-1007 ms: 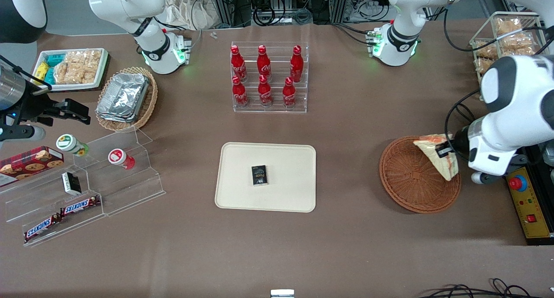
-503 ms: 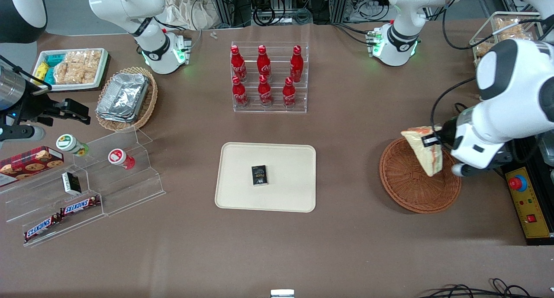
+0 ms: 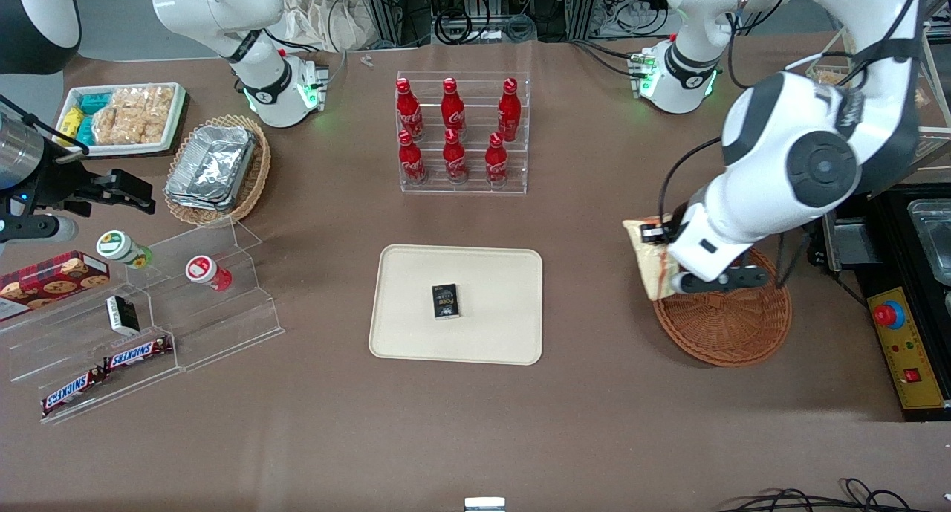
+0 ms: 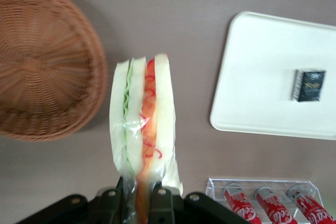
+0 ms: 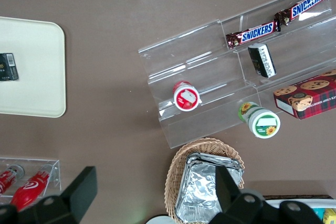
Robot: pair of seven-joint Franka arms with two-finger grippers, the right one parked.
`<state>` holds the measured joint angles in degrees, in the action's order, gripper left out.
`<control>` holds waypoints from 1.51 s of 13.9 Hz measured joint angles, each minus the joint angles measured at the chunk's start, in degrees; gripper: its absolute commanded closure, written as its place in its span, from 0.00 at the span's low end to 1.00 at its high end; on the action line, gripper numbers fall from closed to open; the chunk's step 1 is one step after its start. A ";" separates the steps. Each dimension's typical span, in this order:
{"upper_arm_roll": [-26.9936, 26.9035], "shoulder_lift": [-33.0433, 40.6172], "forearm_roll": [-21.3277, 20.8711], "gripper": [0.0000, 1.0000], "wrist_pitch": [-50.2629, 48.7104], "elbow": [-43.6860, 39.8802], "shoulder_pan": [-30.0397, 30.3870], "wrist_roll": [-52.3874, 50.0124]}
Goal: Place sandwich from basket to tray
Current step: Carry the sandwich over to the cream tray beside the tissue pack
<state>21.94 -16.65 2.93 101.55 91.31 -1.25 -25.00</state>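
On the brown table (image 3: pixel 594 423), going left to right in the front view, an oval wicker basket of foil trays (image 3: pixel 215 169) sat toward the parked arm's end. At about 4 o'clock from it lay the cream tray (image 3: pixel 490 274), bare except for a small dark box (image 3: pixel 445 301) near its middle. At 12 o'clock from the tray stood a clear rack of red bottles (image 3: pixel 461 137), farther from the front camera. At about 3 o'clock from the tray, the pincer (image 3: pixel 657 238) was closed on the sandwich (image 3: pixel 645 263), gripping one end of the clear-wrapped wedge and holding it clear of the table, over the basket's rim nearest the tray. The round reddish-brown basket (image 3: pixel 724 326) sat toward the working arm's end, with nothing visible inside it. In the left wrist view the sandwich (image 4: pixel 140 124) hung edge-on from the pincer (image 4: pixel 140 200), showing pale bread with green and red-orange filling, between the basket (image 4: pixel 42 61) and the tray (image 4: pixel 262 72).
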 measured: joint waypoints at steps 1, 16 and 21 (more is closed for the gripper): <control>0.40 -1.37 -0.79 1.00 1.85 -0.01 -1.36 0.00; 0.53 -20.92 -8.72 1.00 15.77 -7.97 -15.29 -5.38; 0.49 -24.76 -8.88 1.00 19.27 -8.09 -16.13 -5.89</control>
<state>22.43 -41.40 -5.95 120.81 83.22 -17.38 -30.89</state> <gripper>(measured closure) 0.819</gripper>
